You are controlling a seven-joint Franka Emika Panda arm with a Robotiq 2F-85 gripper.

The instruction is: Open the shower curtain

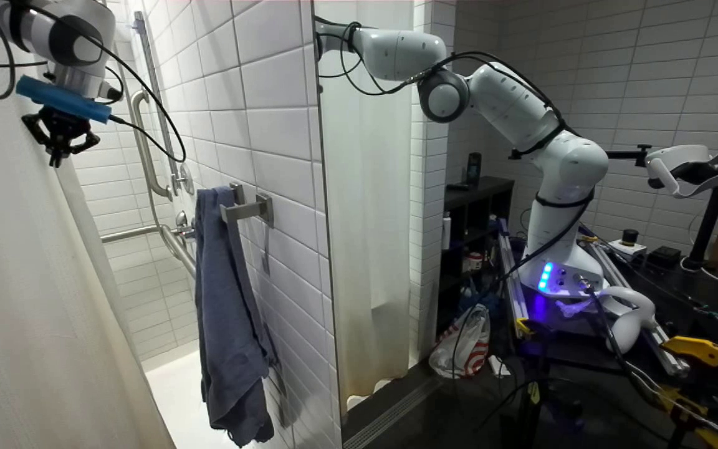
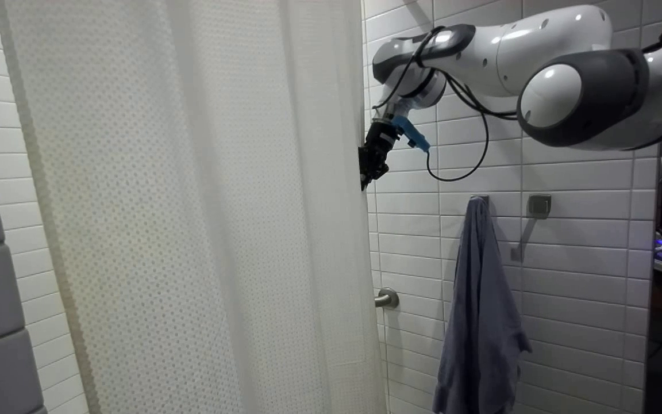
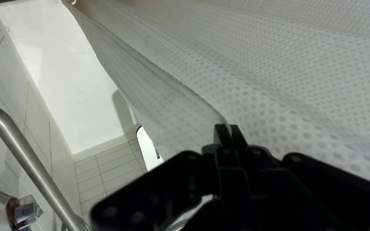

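Observation:
The off-white shower curtain [image 2: 193, 201] hangs in soft vertical folds across the shower; it also fills the near side of an exterior view [image 1: 35, 280]. My gripper [image 3: 229, 126] is shut on the curtain, with a thin fold pinched between its fingertips in the wrist view. From there the pinched fold runs up and away to the left. In an exterior view the gripper [image 2: 364, 185] sits at the curtain's edge beside the tiled wall, its tips partly hidden by the cloth. It points downward in an exterior view [image 1: 57, 159], high beside the curtain.
A blue-grey towel [image 1: 228, 312] hangs from a metal hook [image 1: 247, 211] on the white tiled wall. Inside the shower, a metal grab bar [image 3: 21, 150] and a tap knob [image 3: 24, 213] stick out from the wall. A black cable [image 2: 457, 179] loops from the wrist.

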